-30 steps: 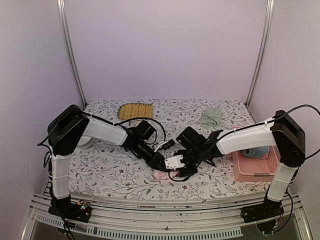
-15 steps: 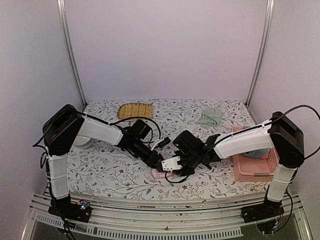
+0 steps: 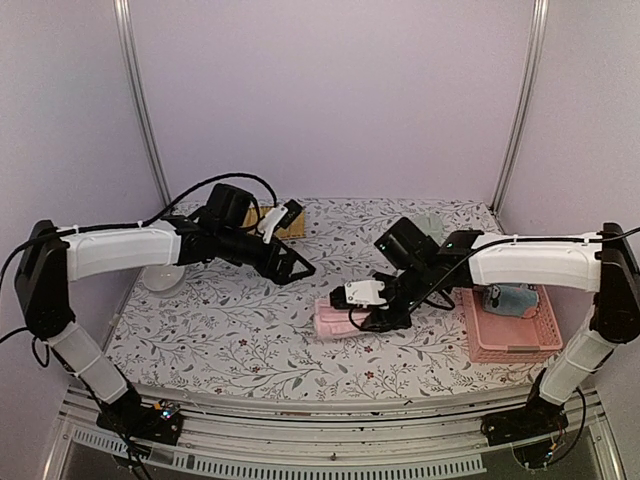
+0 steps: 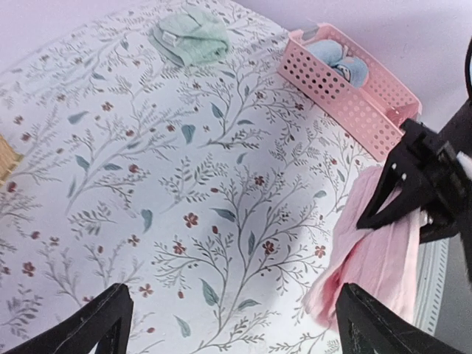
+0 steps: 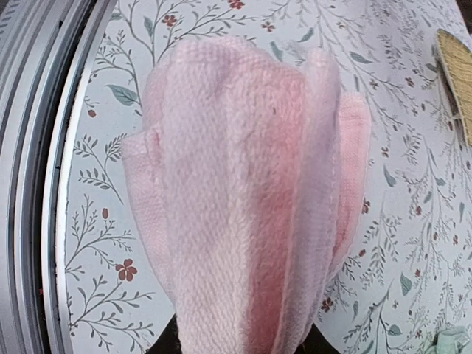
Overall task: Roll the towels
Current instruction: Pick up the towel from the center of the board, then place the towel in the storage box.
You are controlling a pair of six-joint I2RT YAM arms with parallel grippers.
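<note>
A rolled pink towel [image 3: 333,320] is held up over the table's front middle. My right gripper [image 3: 377,314] is shut on its right end. In the right wrist view the pink towel [image 5: 243,199] fills the frame and hides most of my right gripper [image 5: 236,346]. My left gripper [image 3: 291,268] hangs open and empty, well to the upper left of the roll. From the left wrist the pink towel [image 4: 376,258] lies by the right finger of that gripper [image 4: 236,328]. A sage green towel [image 4: 192,37] lies crumpled at the back right. A light blue towel [image 3: 512,299] is in the basket.
A pink perforated basket [image 3: 505,335] stands at the right edge, also in the left wrist view as the basket [image 4: 369,96]. A yellow-brown woven mat [image 3: 262,222] lies at the back, partly behind the left arm. A white round object [image 3: 160,279] sits at the far left. The metal front rail [image 5: 29,147] runs close to the roll.
The left gripper has opened, let go of the pink towel and pulled back up and to the left. The right gripper has closed on the roll and shifted slightly right.
</note>
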